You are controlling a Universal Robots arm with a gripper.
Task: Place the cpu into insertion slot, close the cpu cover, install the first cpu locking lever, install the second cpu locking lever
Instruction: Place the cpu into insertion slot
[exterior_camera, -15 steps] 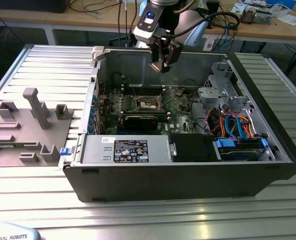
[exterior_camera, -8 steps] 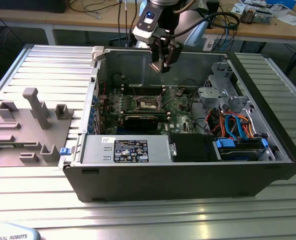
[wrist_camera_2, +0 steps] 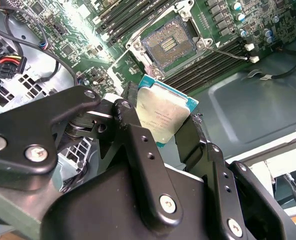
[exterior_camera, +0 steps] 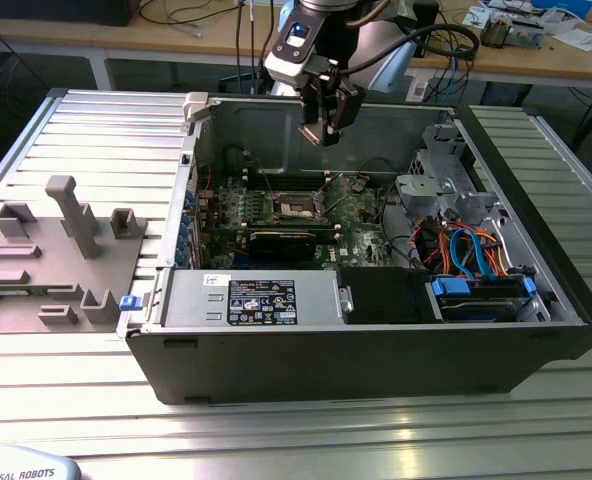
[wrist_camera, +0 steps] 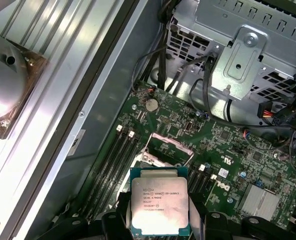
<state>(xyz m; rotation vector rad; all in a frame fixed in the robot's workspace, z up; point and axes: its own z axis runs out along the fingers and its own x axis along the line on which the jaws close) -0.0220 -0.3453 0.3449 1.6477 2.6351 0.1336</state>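
At the exterior view's upper centre, the gripper (exterior_camera: 326, 132), jaws clamped on the cpu (wrist_camera_2: 163, 112), might land it skewed and bend pins in the slot (wrist_camera_2: 169, 46).

The arm (exterior_camera: 376, 45) is seen in the exterior view bent over from behind, with the wrist (exterior_camera: 298, 45) turned downward. The gripper (exterior_camera: 326, 128) is pointed down and held aloft. In both wrist views its black fingers (wrist_camera_2: 132, 129) are clamped on opposite edges of the cpu (wrist_camera: 159, 207), which is gripped slightly tilted.
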